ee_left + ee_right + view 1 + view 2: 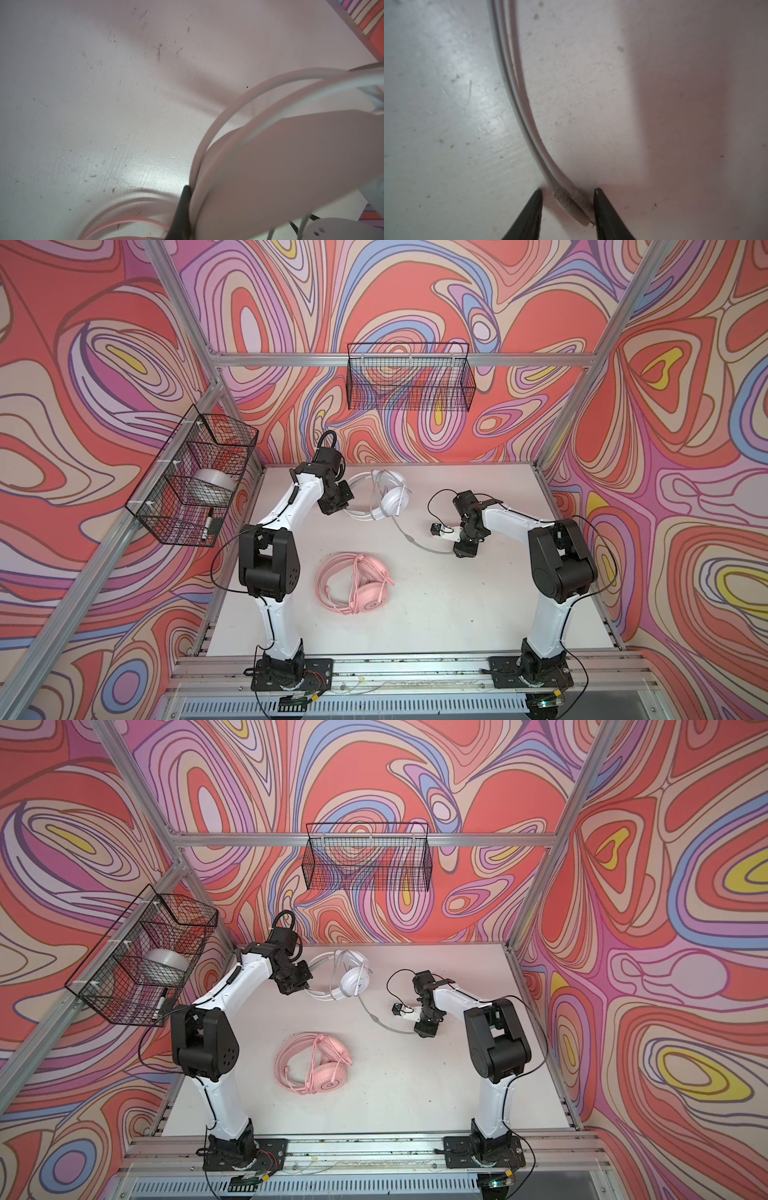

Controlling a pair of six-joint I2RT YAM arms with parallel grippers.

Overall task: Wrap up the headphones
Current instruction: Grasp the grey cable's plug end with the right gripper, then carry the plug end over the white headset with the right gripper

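Spread fingers of right gripper (568,190) straddled twin plug ends (576,202) of grey-white cable (510,83), flat on scuffed white table (457,605). Plugs angled toward one finger; cable ran ahead toward white padded over-ear headphones (392,499) at table's far side. Right arm nearer the plugs. Left gripper (337,509) pinched their thin headband. Pink wired headphones (353,585) lay near the front, cable looped over them.

White headphones (392,499) lie folded at the back of the desk (478,593), grey-white cable (409,536) trailing loose to the right. Pink headphones (365,593) lie nearer the front, pink cable (356,576) looped across them.
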